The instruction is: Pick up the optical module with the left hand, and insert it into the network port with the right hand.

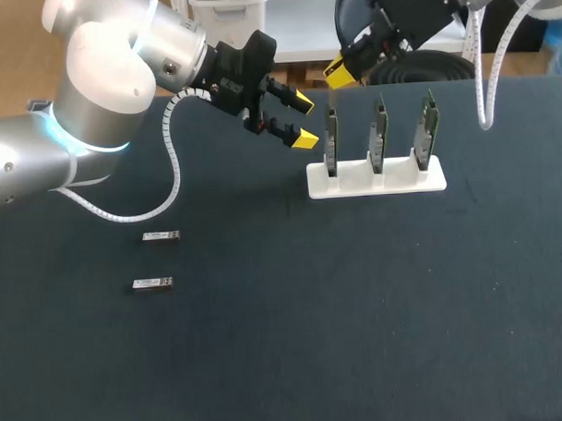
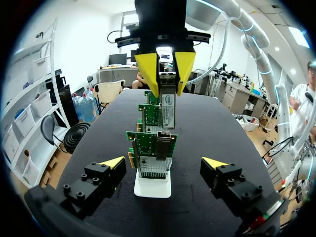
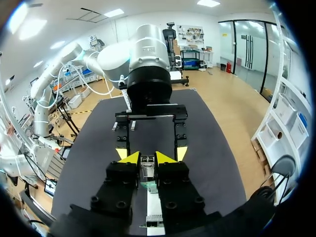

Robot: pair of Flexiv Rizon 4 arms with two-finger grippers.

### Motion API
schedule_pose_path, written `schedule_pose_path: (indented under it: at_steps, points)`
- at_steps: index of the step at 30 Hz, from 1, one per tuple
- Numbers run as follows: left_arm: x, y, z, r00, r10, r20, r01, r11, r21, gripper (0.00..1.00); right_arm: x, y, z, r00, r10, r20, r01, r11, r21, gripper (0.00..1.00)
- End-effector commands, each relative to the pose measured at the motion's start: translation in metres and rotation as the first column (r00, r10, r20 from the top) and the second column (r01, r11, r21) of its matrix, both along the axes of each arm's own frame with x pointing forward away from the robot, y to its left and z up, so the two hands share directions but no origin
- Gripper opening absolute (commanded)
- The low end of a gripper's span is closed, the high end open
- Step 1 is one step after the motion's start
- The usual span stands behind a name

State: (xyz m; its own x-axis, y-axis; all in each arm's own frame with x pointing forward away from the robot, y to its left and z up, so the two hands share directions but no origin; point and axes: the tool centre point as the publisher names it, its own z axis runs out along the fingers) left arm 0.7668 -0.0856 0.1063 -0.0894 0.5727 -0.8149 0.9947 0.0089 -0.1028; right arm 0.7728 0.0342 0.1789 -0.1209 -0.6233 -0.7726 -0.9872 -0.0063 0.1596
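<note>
Evidently your right pincer (image 2: 165,74) pinched the optical module (image 2: 168,106), hanging it over the card rack (image 1: 377,178) at one o'clock on the tabletop (image 1: 359,337). Your left pincer (image 1: 303,120) stood spread and empty at the rack's nine o'clock. Pickup and handover looked done; insertion into the network port (image 2: 162,144) remained. Two spare modules (image 1: 160,237) lay at nine o'clock.

L pincer (image 2: 164,163) open, tips either side of green cards (image 2: 150,143) in white stand (image 2: 152,189); R pincer (image 2: 167,74) grips optical module (image 2: 168,106) over nearest card.
</note>
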Motion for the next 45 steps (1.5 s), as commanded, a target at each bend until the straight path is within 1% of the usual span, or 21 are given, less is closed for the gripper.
schedule_pose_path:
  at_steps: [1,3,15,28,33,36,45]
  points:
    - [0.001,-0.001,0.000,1.000,-0.001,-0.002,0.001,1.000,0.003,1.00,-0.002,0.003,-0.003,1.000,-0.007,0.013,0.007,1.000,-0.016,0.00]
    - [0.001,-0.001,0.000,1.000,-0.001,-0.002,0.001,1.000,0.003,1.00,-0.001,0.004,-0.003,1.000,0.004,0.022,-0.003,1.000,-0.027,0.00]
    - [0.001,-0.001,0.000,1.000,-0.001,-0.002,0.001,1.000,0.003,1.00,0.003,0.004,-0.007,0.999,0.027,0.030,-0.025,0.999,-0.045,0.00]
    - [0.001,-0.001,0.000,1.000,-0.001,-0.002,0.001,1.000,0.003,1.00,0.001,0.003,-0.015,0.999,0.033,0.013,-0.032,0.998,-0.056,0.00]
    - [0.001,-0.001,0.000,1.000,-0.001,-0.002,0.001,1.000,0.003,1.00,-0.001,0.000,-0.006,0.999,0.015,0.039,-0.014,0.999,-0.035,0.00]
    - [0.001,-0.001,0.000,1.000,-0.001,-0.002,0.001,1.000,0.003,1.00,-0.005,0.002,-0.002,0.998,0.021,0.055,-0.019,0.999,-0.035,0.00]
    - [0.001,-0.001,0.000,1.000,-0.001,-0.002,0.001,1.000,0.003,1.00,-0.004,-0.001,-0.001,0.997,0.008,0.076,-0.006,1.000,-0.024,0.00]
